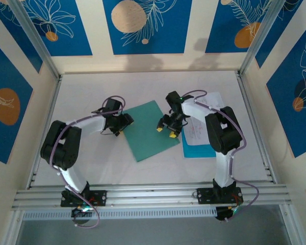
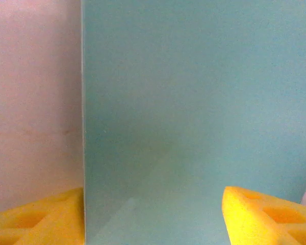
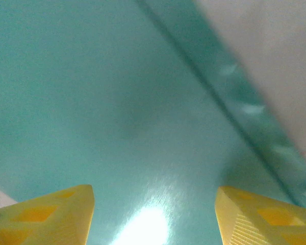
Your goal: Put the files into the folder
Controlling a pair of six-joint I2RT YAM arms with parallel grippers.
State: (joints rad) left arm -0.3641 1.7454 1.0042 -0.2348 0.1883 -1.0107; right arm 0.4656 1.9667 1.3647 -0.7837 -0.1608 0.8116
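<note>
Opening the closed folder (image 1: 149,130) looks like the step in hand.
Plain matt teal-green, it lies flat and askew mid-desk (image 1: 143,87). The files (image 1: 196,133), white printed sheets on a bright blue one, lie just to its right, partly under the right arm. The left fingers (image 2: 268,217) are parted astride its left edge and the right fingers (image 3: 46,217) are parted over its right side; both hold nothing. It would be best to catch only the top cover's free edge while the other arm pins the back.

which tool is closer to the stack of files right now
Right. The right tool is over the folder's right edge, next to the files; the left tool is at the folder's left edge, across the cover from them.
</note>
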